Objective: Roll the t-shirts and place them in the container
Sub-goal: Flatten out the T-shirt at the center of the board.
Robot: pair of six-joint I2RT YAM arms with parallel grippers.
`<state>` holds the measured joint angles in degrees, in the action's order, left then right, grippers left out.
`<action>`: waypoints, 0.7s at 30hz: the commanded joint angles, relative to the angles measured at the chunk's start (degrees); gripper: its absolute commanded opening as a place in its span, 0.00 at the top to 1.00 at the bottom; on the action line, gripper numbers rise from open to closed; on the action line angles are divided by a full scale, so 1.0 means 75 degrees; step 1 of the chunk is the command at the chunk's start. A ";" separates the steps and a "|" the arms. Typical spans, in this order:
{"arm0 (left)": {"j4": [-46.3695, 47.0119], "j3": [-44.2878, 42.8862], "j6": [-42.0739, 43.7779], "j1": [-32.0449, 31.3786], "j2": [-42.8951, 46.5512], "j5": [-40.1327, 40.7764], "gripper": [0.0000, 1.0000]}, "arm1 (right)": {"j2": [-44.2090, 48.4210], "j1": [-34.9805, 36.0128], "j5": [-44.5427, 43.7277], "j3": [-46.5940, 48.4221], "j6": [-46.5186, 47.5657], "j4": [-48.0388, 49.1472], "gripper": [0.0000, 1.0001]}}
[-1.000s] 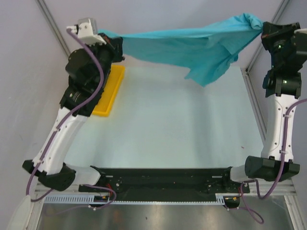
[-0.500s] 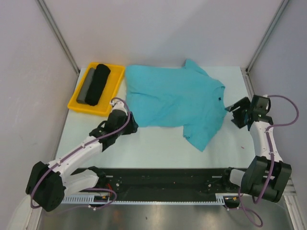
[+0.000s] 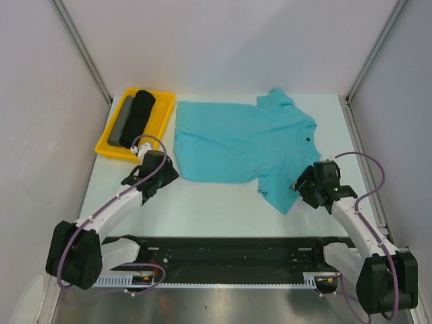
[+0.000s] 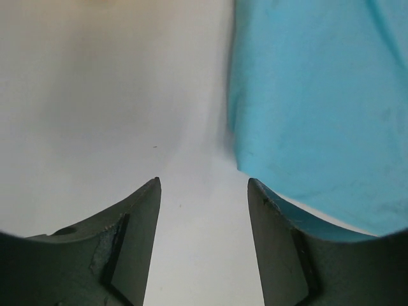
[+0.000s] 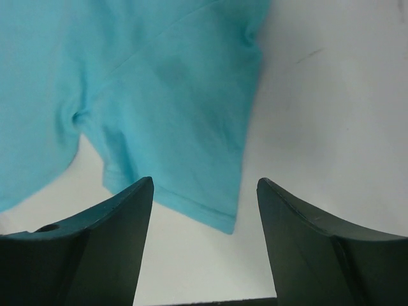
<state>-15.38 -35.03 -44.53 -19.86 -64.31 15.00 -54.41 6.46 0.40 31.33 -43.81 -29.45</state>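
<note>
From above we see the t-shirt (image 3: 243,138) spread flat toward twelve o'clock, with the tray (image 3: 164,118) at ten. Only the wrist views show the jaws spread and empty: the left gripper (image 4: 204,191) beside the hem corner, the right gripper (image 5: 205,191) over a sleeve.

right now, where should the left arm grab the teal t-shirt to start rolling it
Probably the near hem corner of the teal t-shirt, approached from the left across bare table. It lies flat with the hem facing the left gripper, whose open jaws sit right at that corner.
</note>
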 commanded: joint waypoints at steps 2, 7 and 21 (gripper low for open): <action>0.0549 -0.0474 -0.0390 0.0140 -0.0915 0.0004 0.39 | -0.0677 0.0076 -0.1015 -0.0111 -0.0381 0.0820 0.31; 0.1428 -0.0732 -0.0274 0.0140 -0.1818 -0.0196 0.38 | -0.1603 -0.0064 -0.1189 -0.0088 -0.0346 0.1629 0.31; -0.0395 -0.3297 0.0838 -0.0434 -0.3822 0.1360 0.92 | -0.2635 -0.0369 -0.0980 0.0439 0.0216 0.2498 0.89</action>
<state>-11.68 -52.42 -43.40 -21.04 -90.91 18.11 -73.52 4.23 -6.44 31.07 -44.25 -12.97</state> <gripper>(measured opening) 0.121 0.162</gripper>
